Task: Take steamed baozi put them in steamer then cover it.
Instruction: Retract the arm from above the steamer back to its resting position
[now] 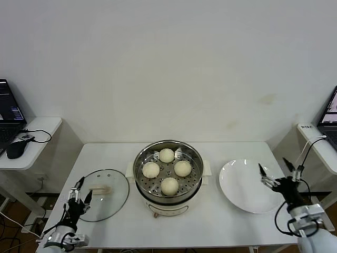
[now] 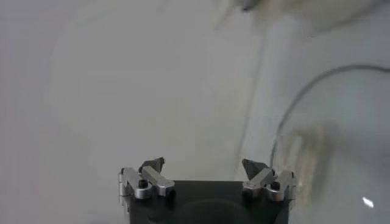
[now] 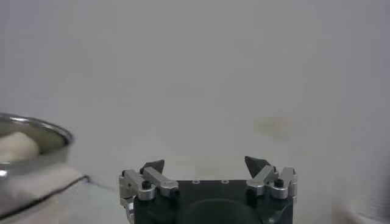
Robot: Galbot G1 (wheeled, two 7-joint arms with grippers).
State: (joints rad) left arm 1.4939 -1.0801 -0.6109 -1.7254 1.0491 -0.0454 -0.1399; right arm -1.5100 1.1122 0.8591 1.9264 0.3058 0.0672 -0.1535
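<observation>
Hovering spread at the bench (image 1: 105, 153) front corners: left pincer (image 1: 79, 194) over the cover (image 1: 105, 194) rim, right pincer (image 1: 279, 174) beside plate (image 1: 247, 185). Holding four steamed baozi (image 1: 167, 155) inside uncovered steamer (image 1: 168, 171) (arms cut off below).

White table (image 1: 105, 158), empty white plate (image 1: 247, 185) on it, laptop (image 1: 9, 113) and mouse (image 1: 16, 149) on left side desk (image 1: 45, 126)

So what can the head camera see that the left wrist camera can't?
Only the head view shows the four baozi inside the steamer, the bare white plate, the right pincer over that plate's edge, and the laptops on side tables. Only the left wrist view shows the left pincer close up, jaws wide apart. Both show the glass cover lying on the table beside the steamer, and the left pincer empty.
</observation>
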